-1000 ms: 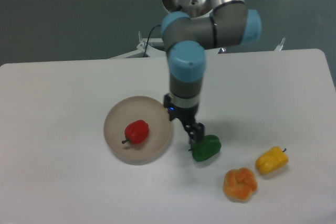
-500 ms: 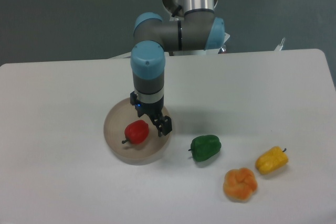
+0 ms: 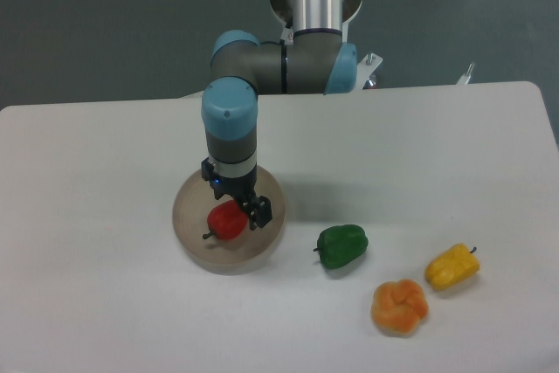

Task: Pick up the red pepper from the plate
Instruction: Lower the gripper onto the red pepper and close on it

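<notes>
The red pepper lies in the beige plate, left of the plate's middle, its dark stem pointing left. My gripper hangs over the plate at the pepper's right upper side. One dark finger shows just right of the pepper, and the other shows at the pepper's upper left. The jaws look open, with no hold on the pepper.
A green pepper lies on the white table right of the plate. An orange pepper and a yellow pepper sit further right, near the front. The arm's blue and grey links reach in from the back.
The gripper has swung left from beside the green pepper to over the plate. It now sits lower and against the red pepper. No pepper has moved.
</notes>
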Tool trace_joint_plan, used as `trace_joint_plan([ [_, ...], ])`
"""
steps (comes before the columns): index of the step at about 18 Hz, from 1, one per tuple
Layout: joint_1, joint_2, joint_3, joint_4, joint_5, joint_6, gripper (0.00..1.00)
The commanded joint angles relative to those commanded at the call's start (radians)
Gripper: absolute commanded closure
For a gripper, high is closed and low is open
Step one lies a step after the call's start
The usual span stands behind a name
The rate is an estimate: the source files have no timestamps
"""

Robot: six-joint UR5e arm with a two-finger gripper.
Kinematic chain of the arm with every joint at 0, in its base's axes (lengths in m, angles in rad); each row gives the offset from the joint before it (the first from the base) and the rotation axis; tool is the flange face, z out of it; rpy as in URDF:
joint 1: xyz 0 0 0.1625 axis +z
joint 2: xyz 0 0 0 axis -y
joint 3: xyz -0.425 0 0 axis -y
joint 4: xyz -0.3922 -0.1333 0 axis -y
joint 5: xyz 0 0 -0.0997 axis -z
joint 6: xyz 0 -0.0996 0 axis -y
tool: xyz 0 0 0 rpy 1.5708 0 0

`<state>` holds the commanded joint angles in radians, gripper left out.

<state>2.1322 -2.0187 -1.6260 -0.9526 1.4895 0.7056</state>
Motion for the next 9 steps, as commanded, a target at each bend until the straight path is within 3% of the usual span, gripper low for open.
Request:
trace_joint_plan([
  [9, -0.017, -0.018, -0.003, 0.002, 0.002, -0.023, 0.00],
])
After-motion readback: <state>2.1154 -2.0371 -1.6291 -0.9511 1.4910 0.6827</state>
